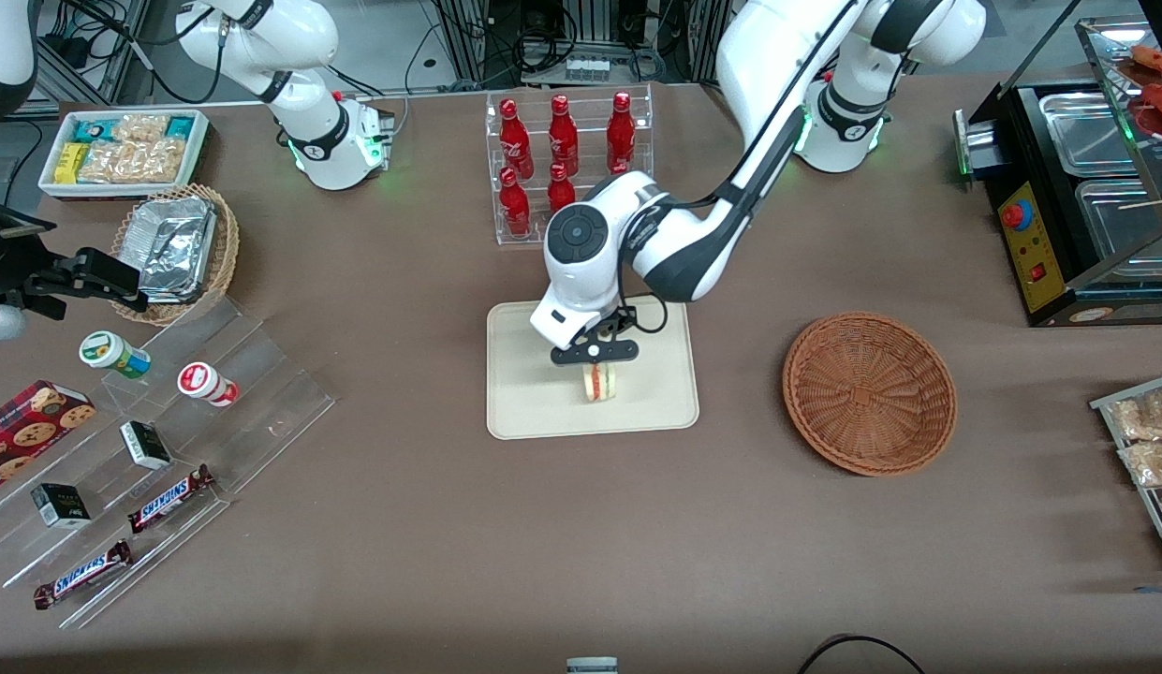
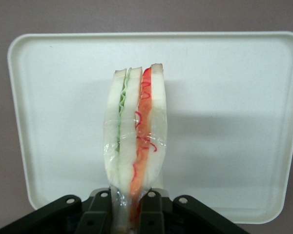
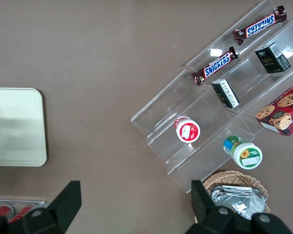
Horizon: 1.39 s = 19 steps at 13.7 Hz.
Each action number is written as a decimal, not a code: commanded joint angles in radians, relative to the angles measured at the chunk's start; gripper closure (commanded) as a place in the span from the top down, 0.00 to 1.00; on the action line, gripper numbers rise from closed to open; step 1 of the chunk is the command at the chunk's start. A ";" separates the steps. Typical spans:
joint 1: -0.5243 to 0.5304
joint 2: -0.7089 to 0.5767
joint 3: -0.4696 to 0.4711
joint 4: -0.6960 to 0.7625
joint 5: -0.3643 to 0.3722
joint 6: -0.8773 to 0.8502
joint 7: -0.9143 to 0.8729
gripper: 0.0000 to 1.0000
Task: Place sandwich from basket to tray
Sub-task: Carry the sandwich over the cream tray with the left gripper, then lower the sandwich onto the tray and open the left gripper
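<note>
Cream-beige tray [image 1: 534,412] on brown bench [image 1: 449,543], one sandwich [image 1: 598,382] above it, pinched upright in tool [image 1: 595,360] of left arm. One wicker basket [image 1: 869,393] beside tray, toward working arm's end. Red bottles [image 1: 562,140] in rack.

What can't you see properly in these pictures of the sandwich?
- Whether the sandwich touches the tray yet: in the front view the gripper covers its top, and the left wrist view only shows it held over the tray.
- The sandwich's held end: the shut fingers hide it in the left wrist view.
- The basket: the wrist views don't show it.
</note>
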<state>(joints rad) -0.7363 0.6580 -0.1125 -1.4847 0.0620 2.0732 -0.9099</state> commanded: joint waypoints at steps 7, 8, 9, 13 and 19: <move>-0.029 0.092 0.019 0.030 0.007 0.073 -0.012 0.03; -0.029 0.100 0.019 0.030 0.007 0.073 -0.011 0.33; -0.029 0.100 0.019 0.032 0.006 0.073 -0.001 0.74; -0.028 0.057 0.024 0.049 0.010 0.001 -0.001 1.00; 0.096 -0.246 0.053 0.083 -0.002 -0.380 0.009 1.00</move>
<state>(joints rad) -0.6925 0.5365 -0.0613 -1.3564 0.0633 1.7921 -0.9106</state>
